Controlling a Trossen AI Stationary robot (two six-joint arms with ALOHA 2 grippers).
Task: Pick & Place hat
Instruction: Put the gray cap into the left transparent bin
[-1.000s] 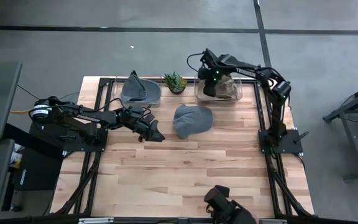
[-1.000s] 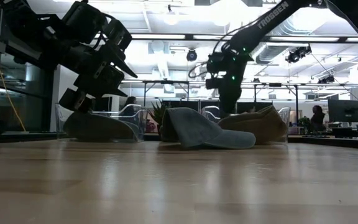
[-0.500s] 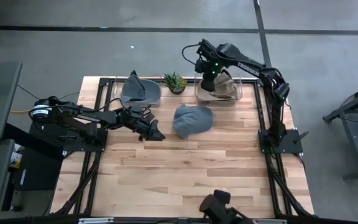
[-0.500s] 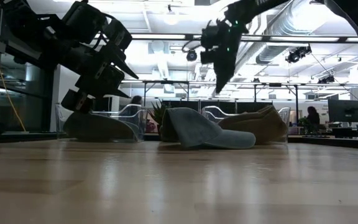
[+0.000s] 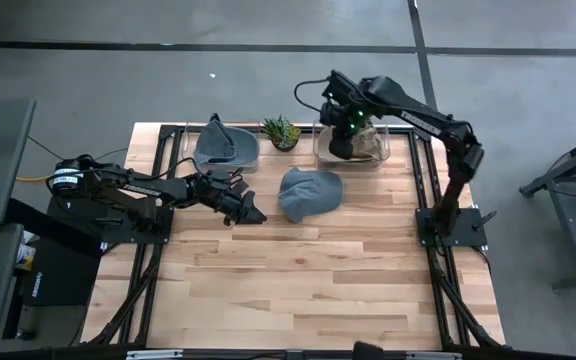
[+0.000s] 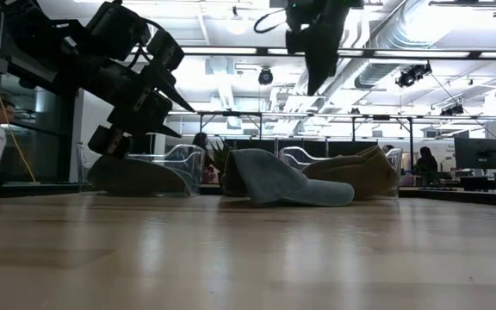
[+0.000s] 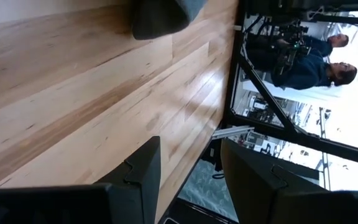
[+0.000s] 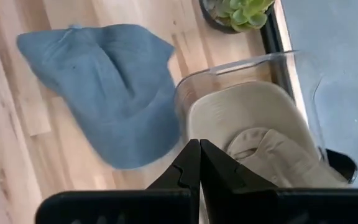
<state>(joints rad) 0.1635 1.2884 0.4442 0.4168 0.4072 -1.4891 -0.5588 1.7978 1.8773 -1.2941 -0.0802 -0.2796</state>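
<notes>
Near half of the table (image 5: 298, 290): bare wood planks, nothing on them.

My left gripper (image 5: 248, 213) sits mid-table toward the left edge, above the surface, arm stretched in from the left side. Its fingers (image 7: 143, 171) stand partly apart with nothing between them; through the wrist camera I see planks and the table's far edge past them. In the low view the left gripper hangs off the wood, tips aimed toward the middle.

Just beyond it, near the table's centre toward the far edge, lies the blue-grey hat (image 5: 309, 193), flat on the wood, untouched by either gripper. In the low view its brim points toward the right.

Far edge, left to right: a clear bin (image 5: 226, 150) holding a grey hat (image 5: 220, 143); a small potted succulent (image 5: 282, 131); a second clear bin (image 8: 247, 71) holding a tan hat (image 5: 366, 141). The blue-grey hat lies just in front of the gap between plant and right-hand bin, close to that bin's corner.

My right gripper (image 5: 341, 147) hangs over the right-hand bin, raised well above it in the low view. Its fingers (image 8: 185, 171) are pressed together, carrying nothing; the tan hat lies in the bin below.

People show in the room beyond the table.
</notes>
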